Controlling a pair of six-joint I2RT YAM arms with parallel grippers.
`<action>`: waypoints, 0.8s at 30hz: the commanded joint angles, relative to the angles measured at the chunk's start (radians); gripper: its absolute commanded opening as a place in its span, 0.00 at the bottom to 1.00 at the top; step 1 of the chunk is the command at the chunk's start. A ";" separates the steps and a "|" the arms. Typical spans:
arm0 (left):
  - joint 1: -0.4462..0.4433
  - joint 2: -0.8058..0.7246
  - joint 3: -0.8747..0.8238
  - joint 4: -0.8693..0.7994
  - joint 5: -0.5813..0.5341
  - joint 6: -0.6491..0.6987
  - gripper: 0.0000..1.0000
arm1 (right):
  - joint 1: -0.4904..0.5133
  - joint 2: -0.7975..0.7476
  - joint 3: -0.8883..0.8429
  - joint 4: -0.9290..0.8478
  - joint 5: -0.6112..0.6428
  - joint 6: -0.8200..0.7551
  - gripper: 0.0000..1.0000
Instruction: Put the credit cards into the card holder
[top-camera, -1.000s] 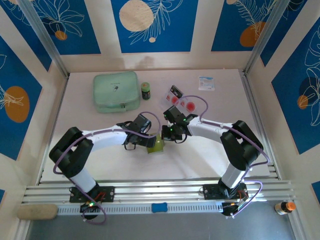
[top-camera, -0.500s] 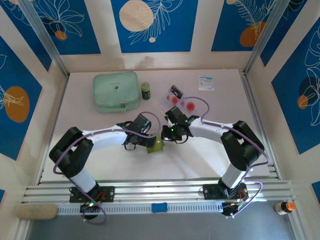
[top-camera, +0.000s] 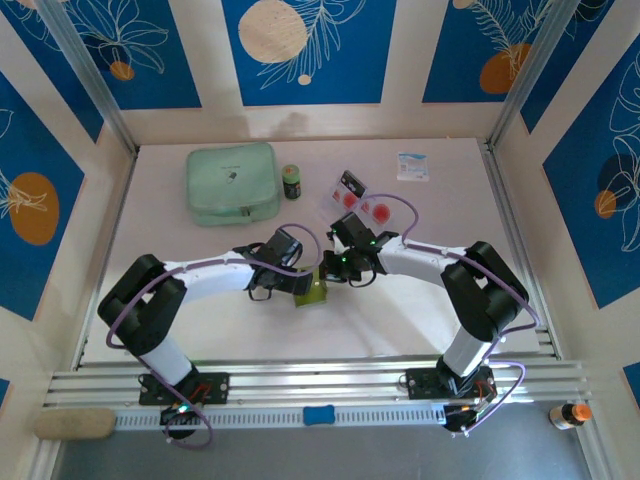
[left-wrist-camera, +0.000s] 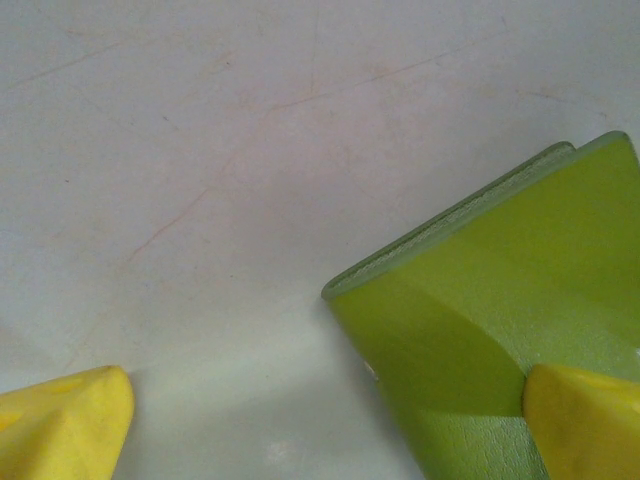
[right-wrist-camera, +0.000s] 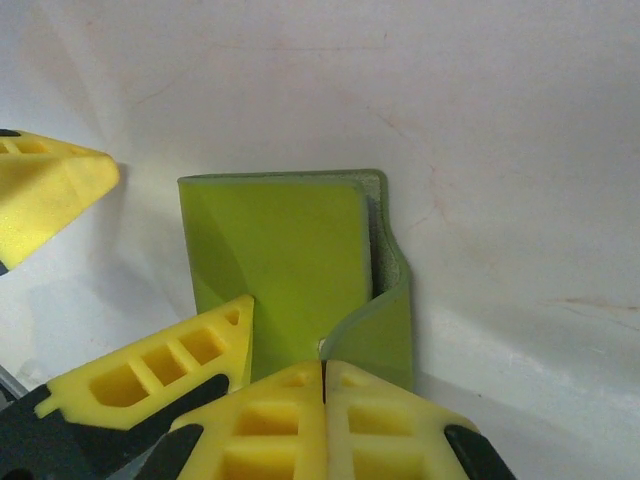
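We brace the olive-green fold-over card holder (top-camera: 312, 290) on the worktop (top-camera: 420, 305) with our spread left end effector (left-wrist-camera: 320, 392) while the right end effector (right-wrist-camera: 322, 368) pinches its flap (right-wrist-camera: 390, 300), apparently to admit the white red-circled credit cards (top-camera: 365, 207) beyond.

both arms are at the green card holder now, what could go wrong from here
1. The right fingers seem to pinch only the thin edge of the card holder flap; it may slip out and fold shut.
2. The left fingers stand open, one tip on the card holder, so it may slide on the smooth table.
3. Both arms crowd the card holder, so fingers may bump; the credit cards lie apart, farther back.
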 joint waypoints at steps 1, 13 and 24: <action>-0.005 0.017 -0.040 -0.063 -0.047 -0.002 1.00 | 0.003 -0.006 -0.008 0.026 -0.049 0.012 0.00; -0.005 0.014 -0.044 -0.058 -0.044 -0.003 1.00 | 0.037 0.060 0.012 0.041 -0.052 0.028 0.00; -0.004 -0.003 -0.044 -0.057 -0.039 -0.011 1.00 | 0.039 0.108 -0.021 0.048 -0.042 0.041 0.00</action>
